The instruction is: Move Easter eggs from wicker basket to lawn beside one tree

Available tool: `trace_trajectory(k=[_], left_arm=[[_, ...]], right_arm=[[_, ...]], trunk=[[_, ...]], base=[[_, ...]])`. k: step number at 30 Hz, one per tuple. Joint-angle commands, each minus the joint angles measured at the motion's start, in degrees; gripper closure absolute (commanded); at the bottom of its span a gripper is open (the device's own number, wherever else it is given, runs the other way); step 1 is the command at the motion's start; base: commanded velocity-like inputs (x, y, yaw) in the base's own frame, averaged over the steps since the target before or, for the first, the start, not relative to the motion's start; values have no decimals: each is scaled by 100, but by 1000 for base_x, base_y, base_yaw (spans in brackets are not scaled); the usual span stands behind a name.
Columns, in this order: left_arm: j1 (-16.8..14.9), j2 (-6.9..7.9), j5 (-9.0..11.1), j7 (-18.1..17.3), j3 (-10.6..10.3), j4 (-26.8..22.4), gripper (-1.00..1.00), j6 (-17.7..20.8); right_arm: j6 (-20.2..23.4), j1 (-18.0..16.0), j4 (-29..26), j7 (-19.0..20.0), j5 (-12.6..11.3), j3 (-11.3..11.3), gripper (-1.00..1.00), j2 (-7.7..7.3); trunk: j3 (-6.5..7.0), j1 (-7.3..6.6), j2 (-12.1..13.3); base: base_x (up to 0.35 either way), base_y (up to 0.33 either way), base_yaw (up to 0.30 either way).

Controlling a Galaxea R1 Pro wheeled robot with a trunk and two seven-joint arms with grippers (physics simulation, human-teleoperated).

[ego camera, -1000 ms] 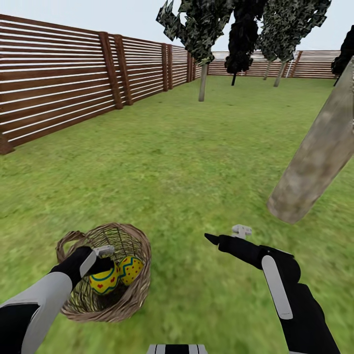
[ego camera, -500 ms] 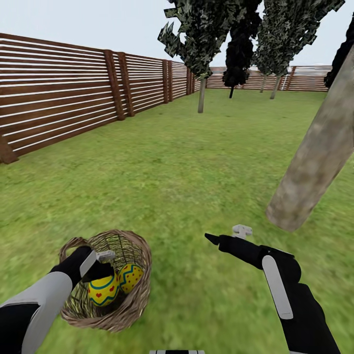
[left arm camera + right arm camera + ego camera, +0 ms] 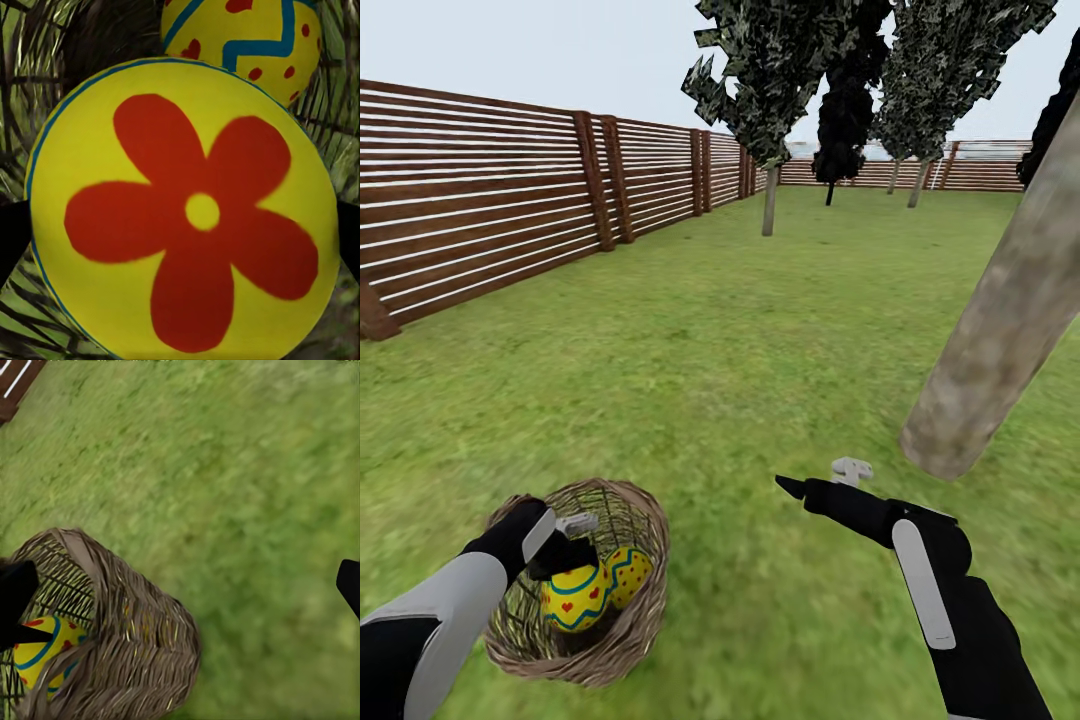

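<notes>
We start at the left gripper (image 3: 575, 560), which sits inside the small round tan-brown wicker basket (image 3: 640, 615) with its black fingers (image 3: 11, 236) on either side of a bright yellow Easter egg with a large red flower (image 3: 184, 214). In the left wrist view the egg sits squarely between the dark finger edges, which touch its two flanks, so we log the grasp as clenched on this egg. From the head camera the same egg (image 3: 573, 598) shows red hearts and a blue-green wavy band.

A second yellow egg with red dots and a blue zigzag band (image 3: 628, 575) lies just beside it, touching or nearly so, against the basket's far wall. We see only two eggs here. The basket's arched handle lies low at the far left rim. The basket rests on the mottled green lawn (image 3: 720, 330), directly ahead of the left arm.

Our right gripper (image 3: 820, 480) hangs over bare grass, well apart from the basket, its fingers spread wide and holding nothing; in the right wrist view the black finger (image 3: 349, 585) appears at the frame's edge.

A thick, leaning grey-brown trunk (image 3: 1000, 330) meets the grass near the right gripper. A brown horizontal-slat fence (image 3: 480, 215) edges the lawn, with thin-trunked dark-foliage trees (image 3: 770, 70) beyond.
</notes>
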Motion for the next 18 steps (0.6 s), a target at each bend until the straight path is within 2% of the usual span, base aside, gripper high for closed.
trace_trajectory(k=[1,5,12,15,18], left_arm=[[-1,3,-1,-101,-3,-6,100,109],[-1,5,4,-249,-5,-21,100,316],[-4,5,12,-279,-9,-97,100,516],[-2,5,12,-281,-14,-330,100,650],[-1,5,12,-281,-14,-798,100,888]], right_arm=[[28,-4,-4,54,41,-11,-100,4],[28,-4,-5,54,40,6,-100,4],[28,-4,-6,54,41,-15,-100,0],[28,-4,-6,54,41,-18,-100,-3],[28,-4,-4,54,40,-2,-100,-2]], trunk=[[13,-24,40],[85,-111,200],[211,-265,481],[265,-331,601],[319,-397,721]], base=[[0,0,0],[0,0,0],[0,0,0],[0,0,0],[0,0,0]])
